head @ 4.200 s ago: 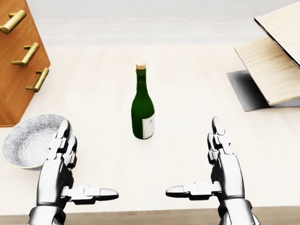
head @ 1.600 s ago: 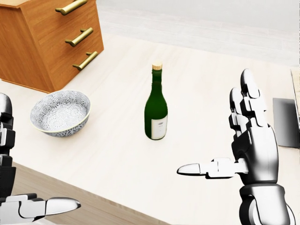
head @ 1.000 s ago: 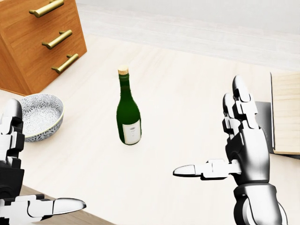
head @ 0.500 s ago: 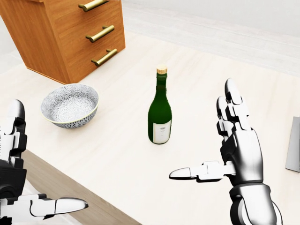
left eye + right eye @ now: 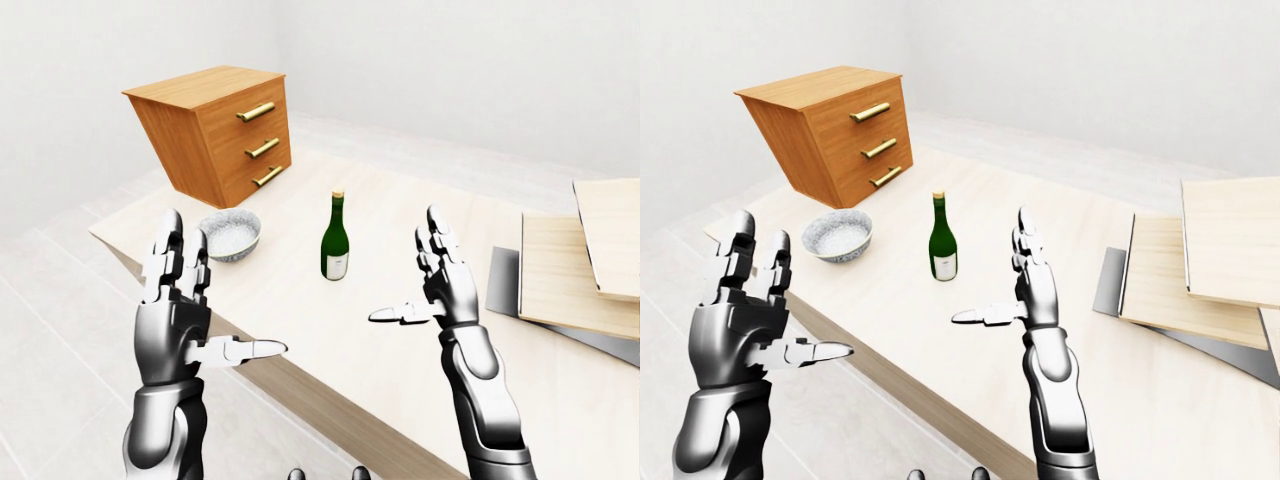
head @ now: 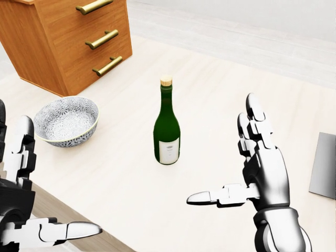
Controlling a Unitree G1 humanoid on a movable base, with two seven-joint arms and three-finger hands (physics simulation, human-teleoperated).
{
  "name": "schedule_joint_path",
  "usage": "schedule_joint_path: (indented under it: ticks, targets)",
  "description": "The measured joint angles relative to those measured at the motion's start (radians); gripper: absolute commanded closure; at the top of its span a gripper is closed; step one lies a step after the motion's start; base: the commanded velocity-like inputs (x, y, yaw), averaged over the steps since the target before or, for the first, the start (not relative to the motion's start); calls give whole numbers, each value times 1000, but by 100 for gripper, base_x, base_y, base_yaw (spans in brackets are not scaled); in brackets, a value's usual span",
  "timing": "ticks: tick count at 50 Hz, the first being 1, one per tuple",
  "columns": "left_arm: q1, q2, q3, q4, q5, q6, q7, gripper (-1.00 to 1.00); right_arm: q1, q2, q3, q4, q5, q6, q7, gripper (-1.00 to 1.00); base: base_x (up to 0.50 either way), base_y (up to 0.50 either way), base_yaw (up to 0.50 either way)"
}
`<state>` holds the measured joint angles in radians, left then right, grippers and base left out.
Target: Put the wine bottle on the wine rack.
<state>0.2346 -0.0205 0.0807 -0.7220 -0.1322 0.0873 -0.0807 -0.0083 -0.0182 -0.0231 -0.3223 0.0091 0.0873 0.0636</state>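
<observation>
Left-eye view — pale wood table (image 5: 420, 230) in white room, wine bottle (image 5: 335, 238) upright — both hands' fingers (image 5: 437, 240) spread, empty.

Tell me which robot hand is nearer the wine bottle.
The right robot hand: it hovers open over the table beside the wine bottle; the left robot hand hangs off the table's edge.

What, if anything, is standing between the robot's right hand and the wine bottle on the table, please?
Nothing visible. The right hand hangs open to the right of the wine bottle in the head view, with only bare table between them. The bowl and the drawer chest lie on the bottle's far, left side.
</observation>
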Motion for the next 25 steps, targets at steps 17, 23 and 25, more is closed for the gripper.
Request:
schedule_joint_path:
  ticks: [17, 23, 25]
  targets:
    - [6, 2, -5, -3, -1, 0, 4, -100, -2, 3, 4, 6, 7, 0, 1, -100, 9, 0, 0]
    - [7, 3, -4, -3, -3, 0, 3, -100, -5, 3, 5, 9, 8, 0, 1, -100, 25, 1, 0]
    - [8, 3, -4, -3, -3, 0, 3, -100, -7, 3, 5, 10, 7, 0, 0, -100, 0, 0, 0]
